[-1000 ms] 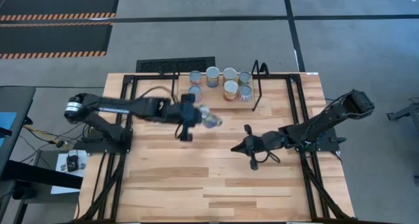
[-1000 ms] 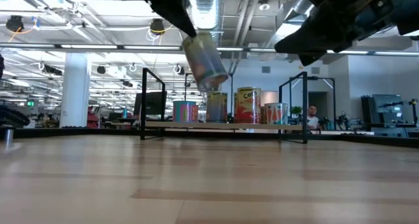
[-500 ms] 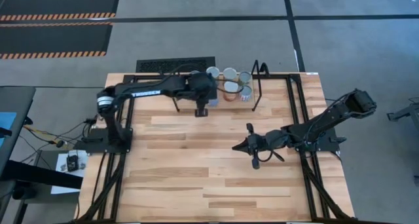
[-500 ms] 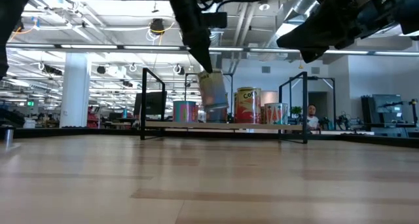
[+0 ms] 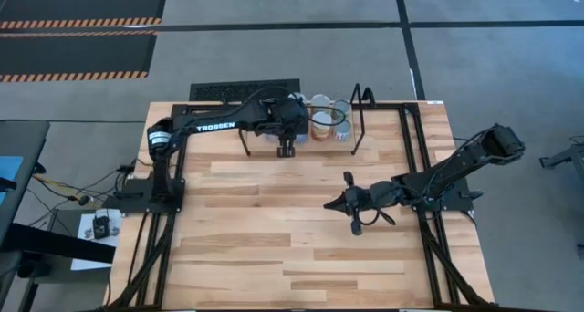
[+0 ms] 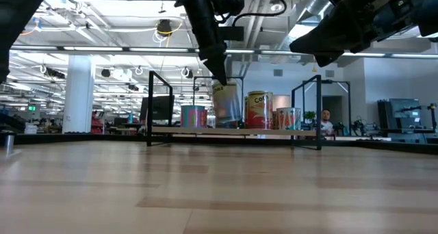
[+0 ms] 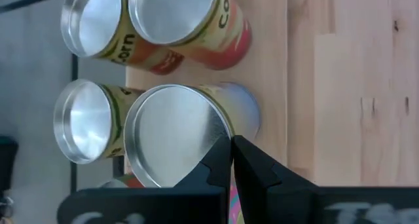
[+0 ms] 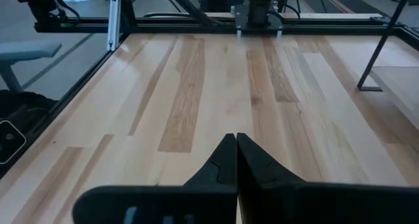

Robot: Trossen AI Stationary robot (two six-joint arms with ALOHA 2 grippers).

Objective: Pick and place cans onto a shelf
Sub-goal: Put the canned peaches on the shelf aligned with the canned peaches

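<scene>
Left gripper [image 7: 230, 160]: clamped on a tin can's [image 7: 171, 135] rim, lowering it onto the shelf [image 6: 233, 131]
Right gripper [image 5: 330, 203]: pinched empty, mid-table
Progress: nearly done; no cans visible on the tabletop [image 5: 274, 230]

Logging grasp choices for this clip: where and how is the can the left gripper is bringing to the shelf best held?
By its rim, from above. The left gripper pinches the can's top edge; it stands upright over the shelf, with other cans close beside it, leaving little side access.
</scene>
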